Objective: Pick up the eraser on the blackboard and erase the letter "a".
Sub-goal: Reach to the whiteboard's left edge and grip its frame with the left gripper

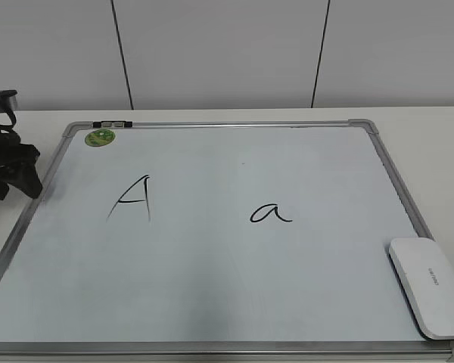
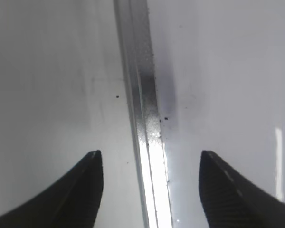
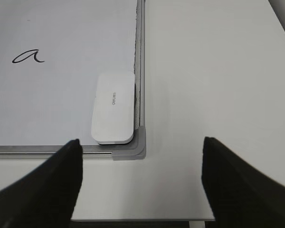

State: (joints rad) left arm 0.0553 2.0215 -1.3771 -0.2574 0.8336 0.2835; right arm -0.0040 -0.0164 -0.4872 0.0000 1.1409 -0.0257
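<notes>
Whiteboard (image 1: 212,287) lies flat on a white table (image 1: 431,144), silver frame, grey corner caps, round green sticker (image 1: 101,138) near its far left corner. 2 marks on it: a tall angular capital "A" (image 1: 132,200) on the left half, and the letter "a" (image 1: 270,213), small cursive, black marker, right of centre. Both intact, no smudging.

Eraser (image 1: 431,286) lies flat, white side up, in the board's near right corner, grey lettering visible on top. In the right wrist view the eraser (image 3: 114,107) sits just beside the right frame rail, close to the grey corner cap (image 3: 133,147); the "a" (image 3: 28,57) is well apart from it, up and to the left.

Right gripper (image 3: 141,185) hovers over the table off the board's near right corner, jaws spread wide, holding nothing, apart from the eraser.

Left gripper (image 2: 151,190) also wide open and empty, positioned over the board's left frame rail (image 2: 142,109). In the exterior view the left arm (image 1: 7,162) shows as dark at the left edge.
</notes>
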